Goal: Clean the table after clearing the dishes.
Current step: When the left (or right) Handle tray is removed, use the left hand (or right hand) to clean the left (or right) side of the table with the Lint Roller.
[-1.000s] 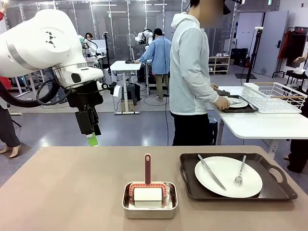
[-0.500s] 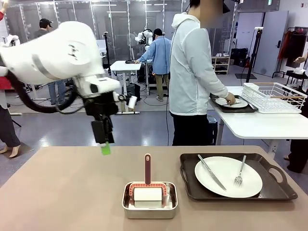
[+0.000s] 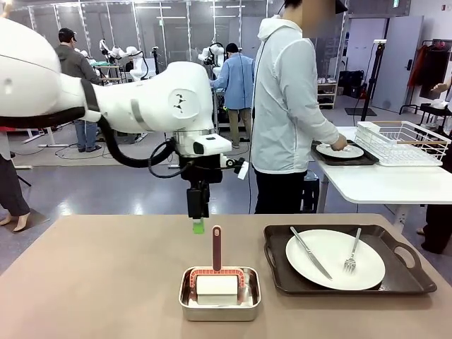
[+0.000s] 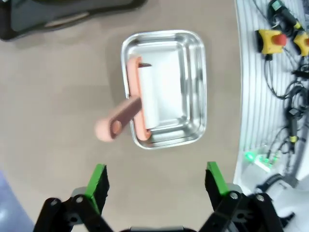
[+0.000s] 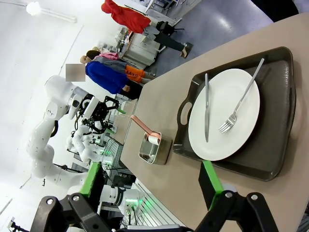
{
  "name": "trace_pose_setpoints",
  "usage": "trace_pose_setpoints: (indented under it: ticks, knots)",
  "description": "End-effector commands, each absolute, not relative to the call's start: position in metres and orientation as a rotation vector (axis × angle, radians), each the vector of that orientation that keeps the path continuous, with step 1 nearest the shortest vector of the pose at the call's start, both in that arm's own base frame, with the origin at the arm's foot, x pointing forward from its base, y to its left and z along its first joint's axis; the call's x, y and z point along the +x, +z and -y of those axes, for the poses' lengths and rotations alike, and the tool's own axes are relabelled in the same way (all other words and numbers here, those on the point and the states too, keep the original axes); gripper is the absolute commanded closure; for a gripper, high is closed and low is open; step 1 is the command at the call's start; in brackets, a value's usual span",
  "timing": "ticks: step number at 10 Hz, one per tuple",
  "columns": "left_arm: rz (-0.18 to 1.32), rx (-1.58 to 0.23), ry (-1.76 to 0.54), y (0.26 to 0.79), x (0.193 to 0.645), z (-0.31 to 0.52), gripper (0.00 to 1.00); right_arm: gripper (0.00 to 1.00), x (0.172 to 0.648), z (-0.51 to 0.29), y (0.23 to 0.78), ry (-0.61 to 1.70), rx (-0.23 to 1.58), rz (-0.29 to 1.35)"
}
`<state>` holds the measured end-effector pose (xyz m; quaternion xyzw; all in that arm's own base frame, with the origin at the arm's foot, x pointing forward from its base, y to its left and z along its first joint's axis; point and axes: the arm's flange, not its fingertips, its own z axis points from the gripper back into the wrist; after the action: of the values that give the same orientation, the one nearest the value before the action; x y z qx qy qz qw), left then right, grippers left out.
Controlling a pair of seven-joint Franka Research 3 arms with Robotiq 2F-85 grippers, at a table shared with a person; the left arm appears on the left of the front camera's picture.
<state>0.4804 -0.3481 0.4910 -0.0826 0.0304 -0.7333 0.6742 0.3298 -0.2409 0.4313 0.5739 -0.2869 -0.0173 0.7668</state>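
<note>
On the counter (image 3: 92,282) we see a steel pan (image 3: 219,315) near the robot's edge, holding a roller (image 3: 217,286): a white roll in a red frame, its handle standing up out of the pan. Just right of the pan lies a dark tray (image 3: 277,281) carrying a white plate (image 3: 335,272), with a knife (image 3: 311,253) and a fork (image 3: 352,253) resting apart on the plate. The left tool (image 4: 155,169) hangs above the counter to the left of the roller's handle, touching nothing. In its wrist view we see its fingers spread wide with nothing between them, the pan and roller below. The right tool (image 5: 150,164) is likewise spread and empty, with the tray just ahead of it on the counter. Beyond the counter a person (image 3: 282,106) stands at a white counter (image 3: 381,185) to the right, one hand (image 3: 341,144) on a second plate (image 3: 332,152) that sits in a second tray (image 3: 353,162). A white wire basket (image 3: 402,141) stands just beside that tray
</note>
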Motion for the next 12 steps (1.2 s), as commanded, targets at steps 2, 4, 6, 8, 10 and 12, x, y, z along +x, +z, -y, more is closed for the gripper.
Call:
trace_pose_setpoints:
  ticks: [2, 4, 6, 8, 10, 12]
  knots:
    - [-0.14, -0.197, -1.652, 0.491, 0.503, 0.366, 0.0, 0.0, 0.327, 0.24, 0.433, -0.033, 1.25, 0.63]
    - [-0.159, -0.192, -1.636, 0.481, 0.511, 0.372, 0.0, 0.0, 0.327, 0.24, 0.433, -0.033, 1.25, 0.63]
    - [-0.166, -0.224, -1.616, 0.464, 0.509, 0.373, 0.0, 0.0, 0.327, 0.24, 0.433, -0.033, 1.25, 0.63]
    - [-0.159, -0.237, -1.595, 0.442, 0.507, 0.373, 0.0, 0.0, 0.327, 0.24, 0.433, -0.033, 1.25, 0.63]
    - [-0.143, -0.246, -1.6, 0.427, 0.503, 0.374, 0.0, 0.0, 0.327, 0.24, 0.433, -0.033, 1.25, 0.63]
    - [-0.155, -0.264, -1.59, 0.412, 0.502, 0.375, 0.0, 0.0, 0.327, 0.24, 0.433, -0.033, 1.25, 0.63]
